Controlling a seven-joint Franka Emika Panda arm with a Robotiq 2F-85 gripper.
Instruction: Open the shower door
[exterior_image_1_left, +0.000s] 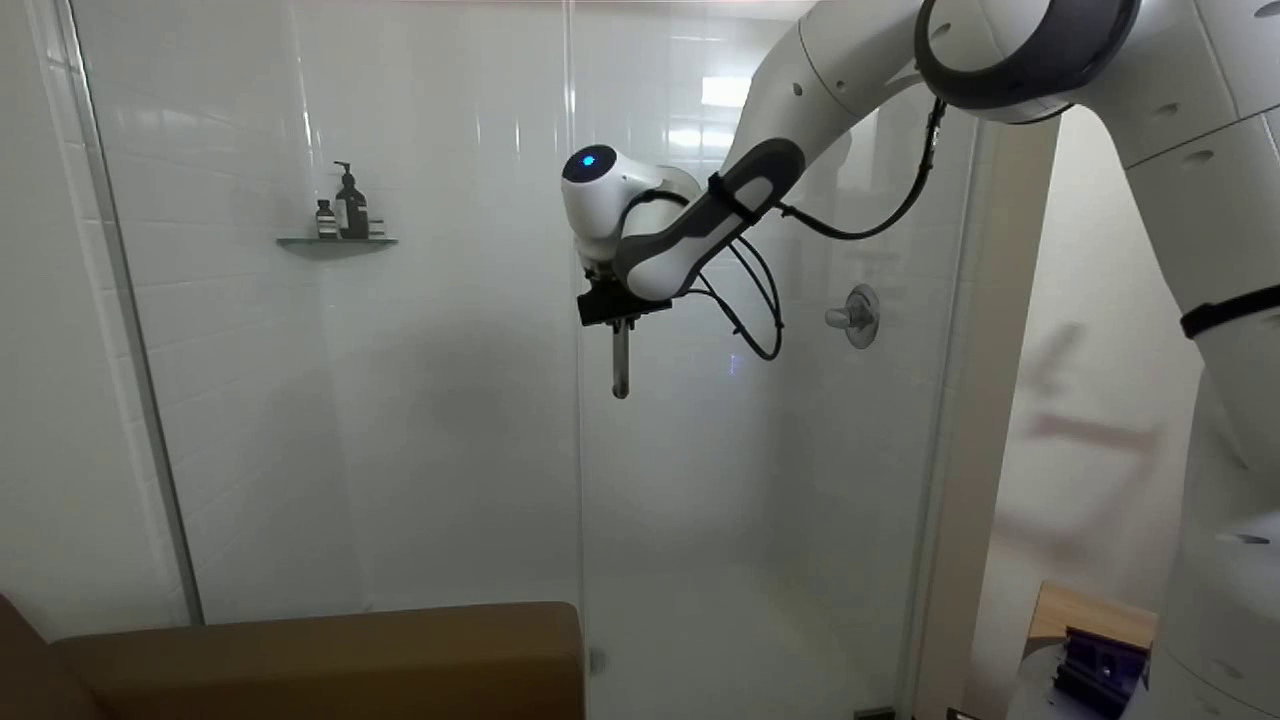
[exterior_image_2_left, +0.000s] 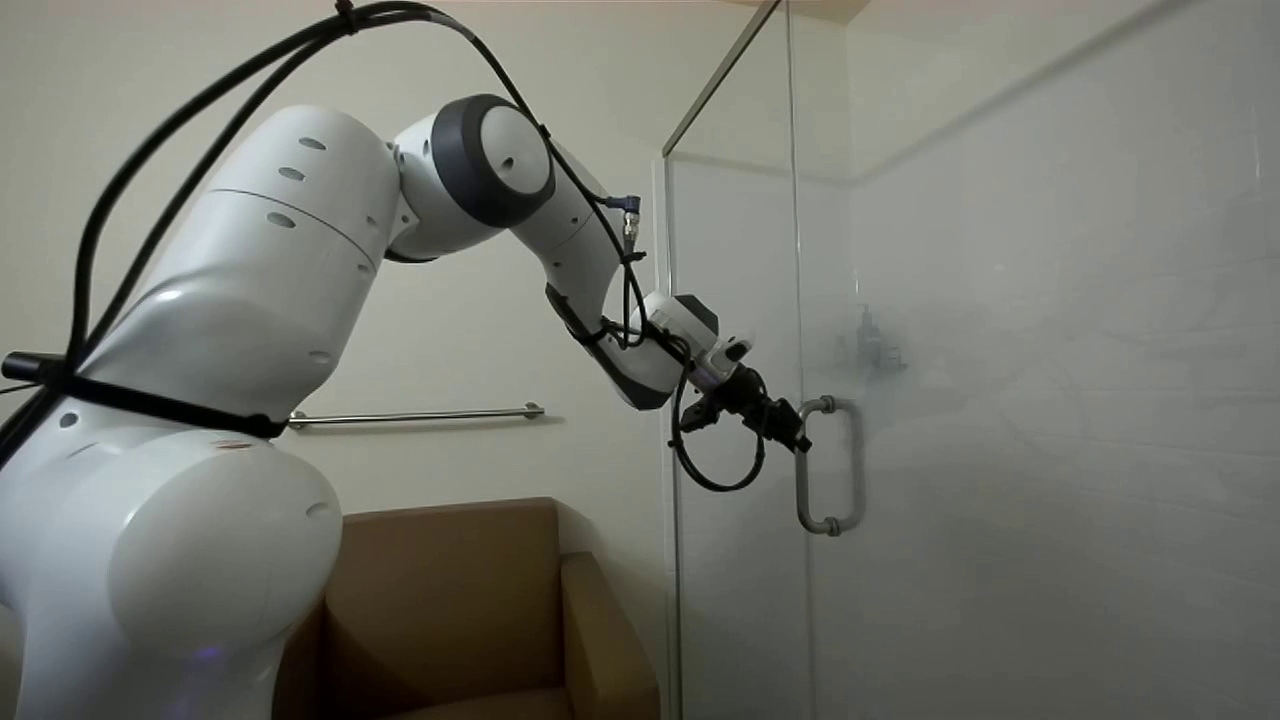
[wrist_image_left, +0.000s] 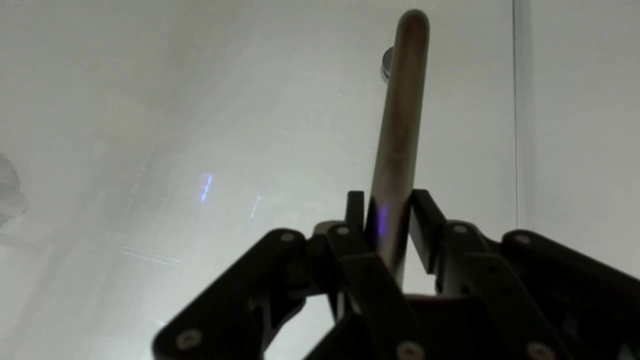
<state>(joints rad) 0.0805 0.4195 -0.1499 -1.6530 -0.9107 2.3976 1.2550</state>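
The shower door (exterior_image_1_left: 700, 520) is a tall clear glass panel, also in an exterior view (exterior_image_2_left: 1050, 560) and the wrist view (wrist_image_left: 280, 125). It looks in line with the fixed panel, only a thin seam between them. Its vertical metal D-shaped handle (exterior_image_2_left: 802, 490) shows below the gripper in an exterior view (exterior_image_1_left: 621, 365) and runs up the wrist view (wrist_image_left: 402, 105). My gripper (wrist_image_left: 385, 212) has a black finger on each side of the bar, close against it. It sits at the handle's upper part in an exterior view (exterior_image_2_left: 803, 442). The fingers are largely hidden in an exterior view (exterior_image_1_left: 622, 315).
The fixed glass panel (exterior_image_1_left: 450, 450) stands beside the door. A brown armchair (exterior_image_2_left: 440, 600) stands in front of it, also seen in an exterior view (exterior_image_1_left: 320, 655). A towel bar (exterior_image_2_left: 420, 415) is on the wall. Inside the shower are a valve (exterior_image_1_left: 855, 316) and a shelf (exterior_image_1_left: 335, 241) with bottles.
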